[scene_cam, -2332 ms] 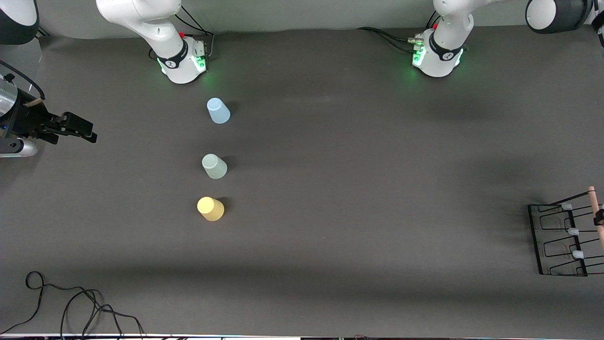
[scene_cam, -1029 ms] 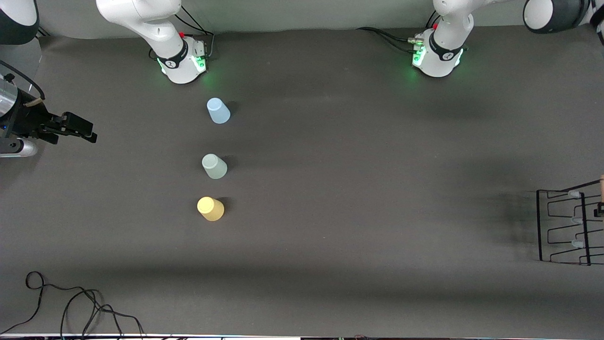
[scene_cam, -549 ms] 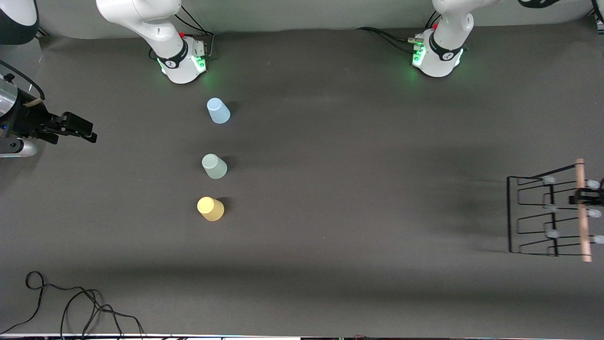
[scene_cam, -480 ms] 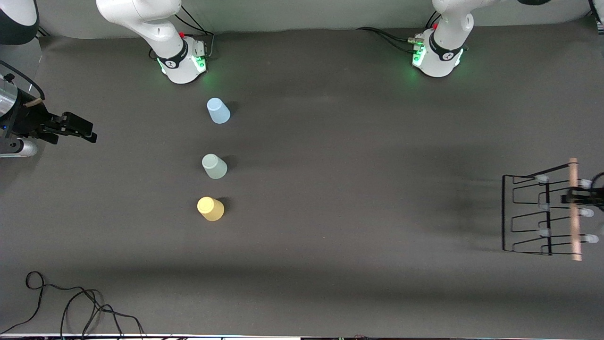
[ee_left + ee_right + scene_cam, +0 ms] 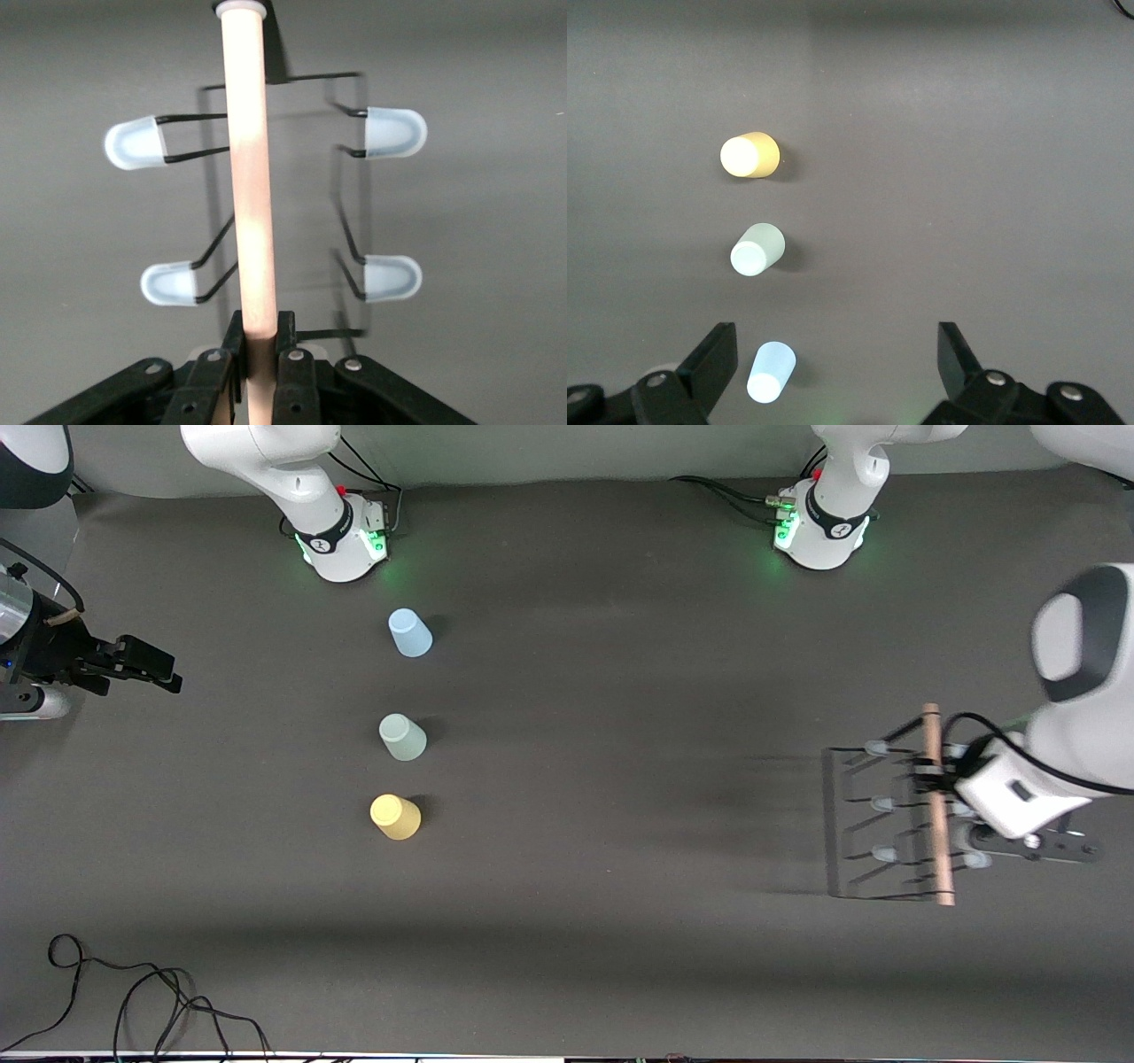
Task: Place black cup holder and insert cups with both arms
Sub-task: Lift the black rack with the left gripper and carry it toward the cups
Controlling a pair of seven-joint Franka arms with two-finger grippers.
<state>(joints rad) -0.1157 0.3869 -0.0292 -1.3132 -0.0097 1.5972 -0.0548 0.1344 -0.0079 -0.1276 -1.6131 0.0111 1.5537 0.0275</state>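
The black cup holder (image 5: 873,824) hangs over the table toward the left arm's end, its wire frame blurred. My left gripper (image 5: 926,779) is shut on its wooden rod handle (image 5: 933,815); in the left wrist view the rod (image 5: 250,177) runs between the closed fingers of the left gripper (image 5: 260,332), with pale peg caps (image 5: 133,144) on both sides. Three cups stand upside down in a row: light blue (image 5: 409,633), mint (image 5: 402,737), yellow (image 5: 395,817). My right gripper (image 5: 151,669) waits open at the right arm's end; from the right gripper (image 5: 837,341) all three cups show below: yellow (image 5: 749,155), mint (image 5: 757,249), blue (image 5: 772,372).
Both arm bases (image 5: 341,540) (image 5: 819,531) stand along the edge farthest from the front camera. A loose black cable (image 5: 133,992) lies at the near corner toward the right arm's end. Bare dark table (image 5: 638,779) lies between the cups and the holder.
The left gripper has carried the cup holder inward from the table's end toward the cups, and the left arm's wrist has come into view. Cups and right arm have not moved.
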